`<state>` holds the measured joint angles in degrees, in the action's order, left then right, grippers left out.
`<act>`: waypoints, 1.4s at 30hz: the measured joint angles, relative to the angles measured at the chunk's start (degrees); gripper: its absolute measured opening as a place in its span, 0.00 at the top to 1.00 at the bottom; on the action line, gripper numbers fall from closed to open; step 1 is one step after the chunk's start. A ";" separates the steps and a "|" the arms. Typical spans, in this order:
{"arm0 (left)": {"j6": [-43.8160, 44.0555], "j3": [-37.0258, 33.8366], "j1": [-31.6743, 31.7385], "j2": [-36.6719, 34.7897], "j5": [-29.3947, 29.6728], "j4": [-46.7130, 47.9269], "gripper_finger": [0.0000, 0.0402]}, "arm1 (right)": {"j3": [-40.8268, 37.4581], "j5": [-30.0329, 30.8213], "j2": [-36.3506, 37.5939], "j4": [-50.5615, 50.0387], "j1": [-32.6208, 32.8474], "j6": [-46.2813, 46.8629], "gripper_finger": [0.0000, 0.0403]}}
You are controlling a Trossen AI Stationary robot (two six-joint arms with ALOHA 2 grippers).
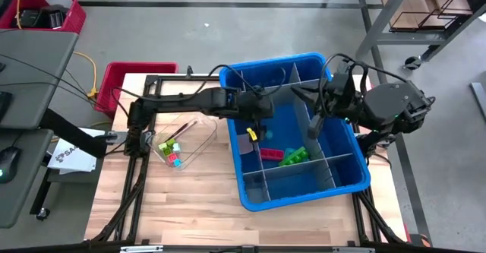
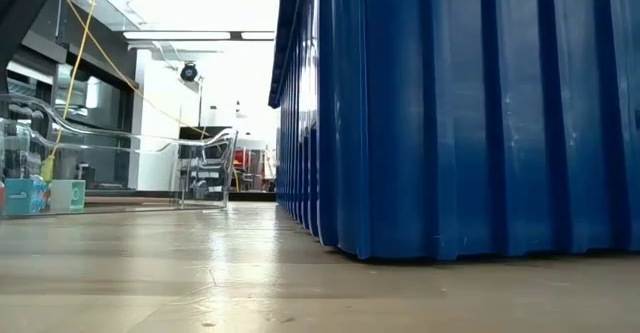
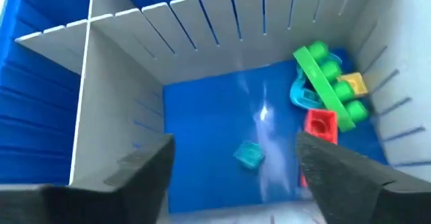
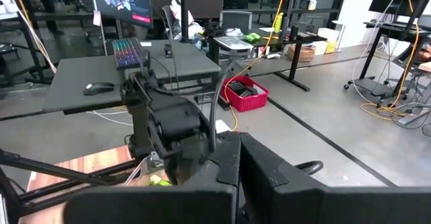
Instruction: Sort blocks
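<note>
High view: left gripper [image 1: 254,131], fingers spread, hangs over the bin's [image 1: 345,185] centre cell, a teal block [image 3: 249,155] lying loose below; blocks [image 1: 292,156] cluster at four o'clock. Right gripper [image 1: 319,115] waits, clenched.

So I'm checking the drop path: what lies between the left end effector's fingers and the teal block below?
Nothing: in the left wrist view the left end effector stands open over bare blue bin floor, with the teal block lying loose between its fingers.
</note>
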<state>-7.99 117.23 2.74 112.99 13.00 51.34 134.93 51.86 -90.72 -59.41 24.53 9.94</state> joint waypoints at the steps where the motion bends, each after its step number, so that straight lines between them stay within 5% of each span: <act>1: 0.30 0.88 0.00 -0.09 -0.10 1.86 0.21 | 0.00 0.00 0.00 -0.31 0.00 -0.64 1.00; 11: 14.38 -1.30 1.01 -13.66 0.44 25.64 0.14 | -0.02 0.32 0.00 -5.51 -0.28 -1.42 1.00; 23: 35.57 -46.30 3.43 -36.64 -0.58 25.16 0.14 | -0.02 0.26 0.00 -5.96 -0.28 -0.71 1.00; 31: 37.14 -65.71 4.99 -36.33 -3.54 17.04 0.26 | -0.02 0.70 0.00 -5.91 -2.17 1.75 1.00; 42: 30.57 -73.27 10.08 -31.74 -0.92 7.09 0.34 | -0.02 0.24 0.00 -5.85 -4.70 4.89 1.00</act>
<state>22.58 43.96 12.82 81.25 12.08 58.43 134.91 52.10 -90.72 -65.26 19.83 14.83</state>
